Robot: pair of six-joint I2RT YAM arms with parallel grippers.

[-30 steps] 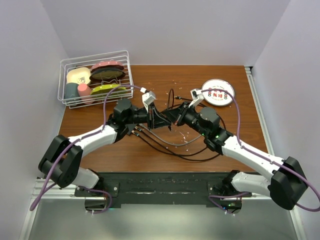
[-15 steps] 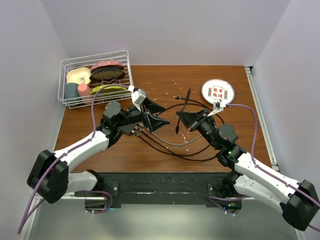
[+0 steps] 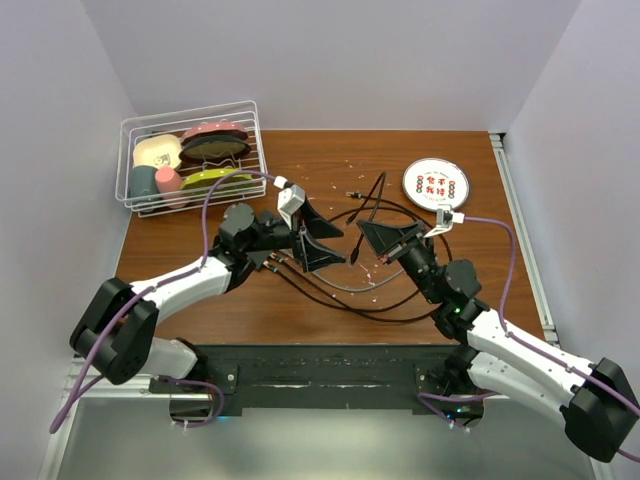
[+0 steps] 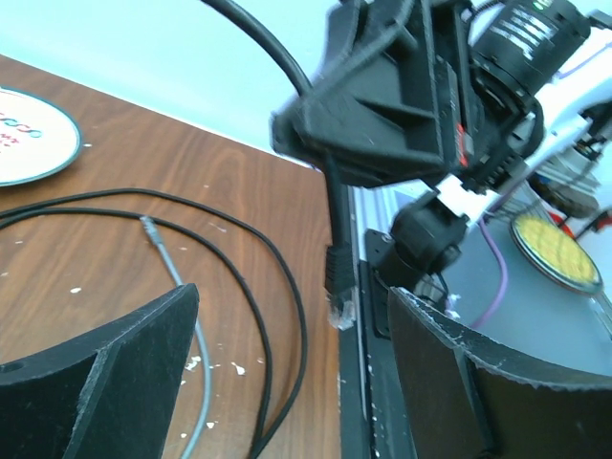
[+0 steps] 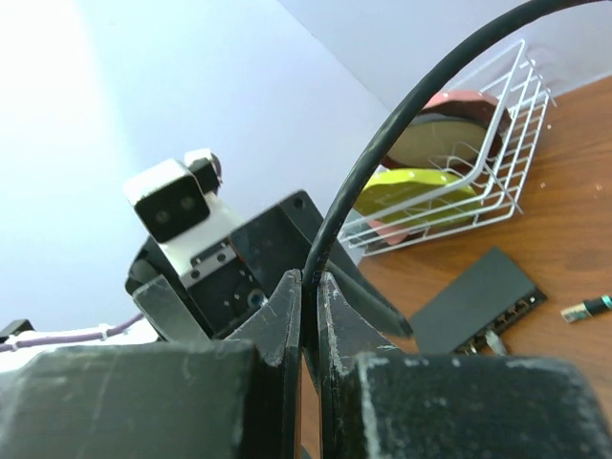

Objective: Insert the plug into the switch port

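Here, at the frame's bottom, the cable (image 5: pixel 320 239) is pinched in the tightly closed right gripper (image 5: pixel 308 282), presumably so the plug (image 4: pixel 339 296) is hung free for aiming. Beyond, the left gripper (image 3: pixel 322 235) is spread wide, nothing held. Farther, lower right, the switch (image 5: pixel 478 301) is laid flat, ports (image 5: pixel 521 304) showing.

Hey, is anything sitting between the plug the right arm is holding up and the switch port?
Yes. The open left pincer sits between the hanging plug, whose cable the right pincer grips, and the switch port. It would likely have to move aside first.
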